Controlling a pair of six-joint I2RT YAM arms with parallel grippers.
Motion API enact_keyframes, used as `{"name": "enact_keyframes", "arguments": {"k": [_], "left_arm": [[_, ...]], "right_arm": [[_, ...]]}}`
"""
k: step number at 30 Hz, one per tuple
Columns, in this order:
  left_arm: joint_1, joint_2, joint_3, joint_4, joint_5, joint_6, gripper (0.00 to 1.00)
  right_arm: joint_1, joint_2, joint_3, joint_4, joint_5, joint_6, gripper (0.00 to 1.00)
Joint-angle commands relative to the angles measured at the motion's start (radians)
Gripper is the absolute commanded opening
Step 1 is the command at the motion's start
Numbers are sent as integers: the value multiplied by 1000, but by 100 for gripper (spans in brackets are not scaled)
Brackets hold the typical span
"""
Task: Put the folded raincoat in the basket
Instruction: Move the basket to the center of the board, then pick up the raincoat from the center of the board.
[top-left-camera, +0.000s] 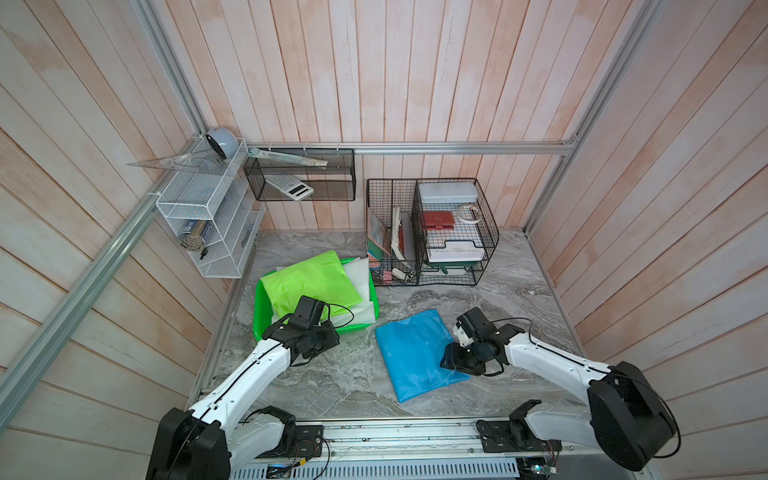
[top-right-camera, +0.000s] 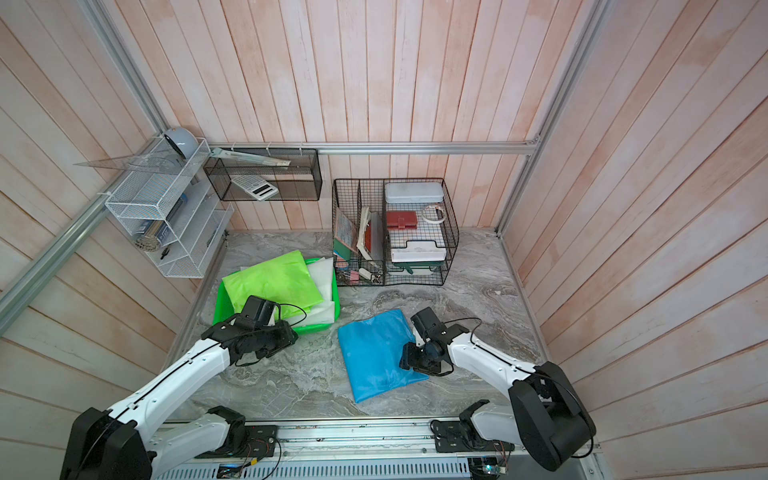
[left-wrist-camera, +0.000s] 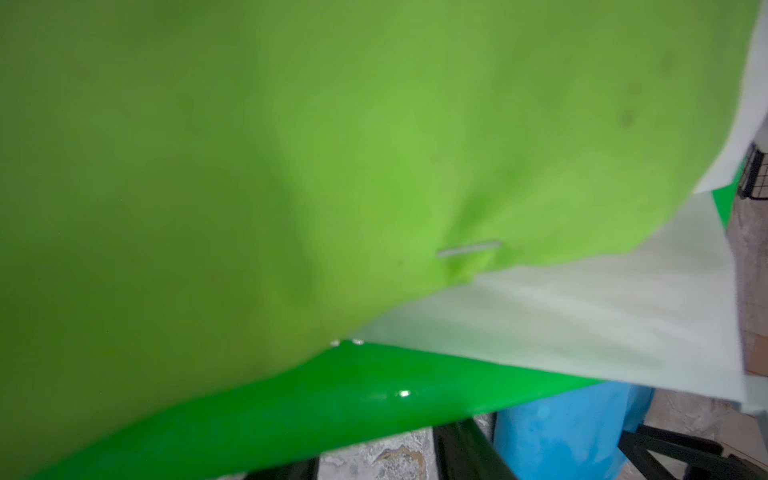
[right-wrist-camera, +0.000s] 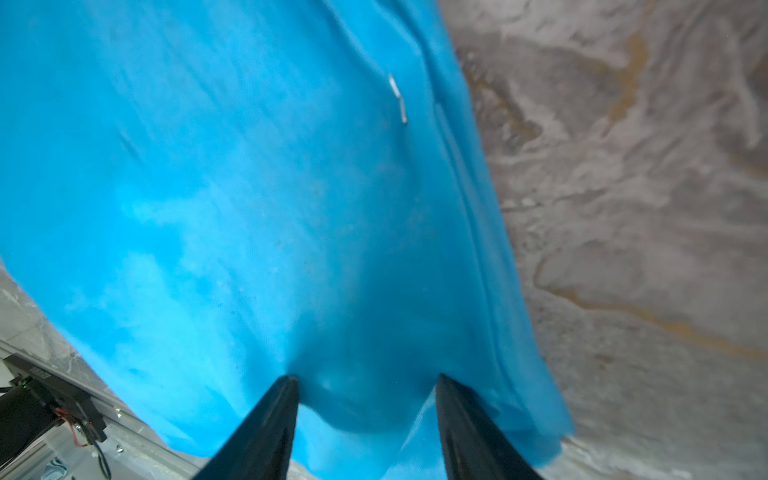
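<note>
Two right fingers (right-wrist-camera: 266, 428) straddle blue raincoat (right-wrist-camera: 249, 208); basket (top-left-camera: 259, 309) nearby.

Floor of the basket (top-left-camera: 260, 308) is buried under the lime raincoat (top-left-camera: 311, 284) and a white sheet (top-left-camera: 360, 272). Left wrist view's mush, raincoat cropped by the edges. Clutter in the black wire organiser (top-left-camera: 491, 249) beside the basket: too tiny to tell.
</note>
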Motion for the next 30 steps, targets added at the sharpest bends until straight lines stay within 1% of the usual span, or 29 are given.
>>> {"name": "enact_keyframes", "arguments": {"k": [1,4,5,6,8,11,13,15,18,20,23,27,30], "left_arm": [[22,-35,25,-11,39,59,47],[3,-95,-16,55,202,15,49],[-26,-114,-24,76,243,-12,49],[-70,-137,-33,95,261,-42,50],[-186,-172,-52,147,259,-112,51],[-347,-179,-88,228,181,-216,52],[-421,-144,-121,320,145,-272,52],[-469,-73,-139,386,114,-303,52],[-498,36,-133,456,88,-315,53],[-499,94,-141,551,101,-316,55],[-499,185,-131,625,104,-312,58],[-502,296,-100,623,120,-308,58],[-502,291,-112,586,84,-310,58]], "right_arm": [[11,-24,-19,-28,-16,34,59],[10,-45,-9,-36,-25,26,61],[11,-56,3,-49,-25,11,61],[11,-68,21,-68,-24,-13,62],[10,-102,51,-109,15,-55,64],[-11,-153,84,-183,134,-65,66],[-31,-180,89,-205,195,-62,68],[-66,-206,72,-191,195,-53,70],[-92,-229,16,-120,161,-35,72],[-106,-234,-2,-99,162,-32,73],[-122,-234,-33,-57,152,-20,76],[-174,-188,-82,11,76,-10,78],[-198,-150,-84,17,22,-23,77]]}}
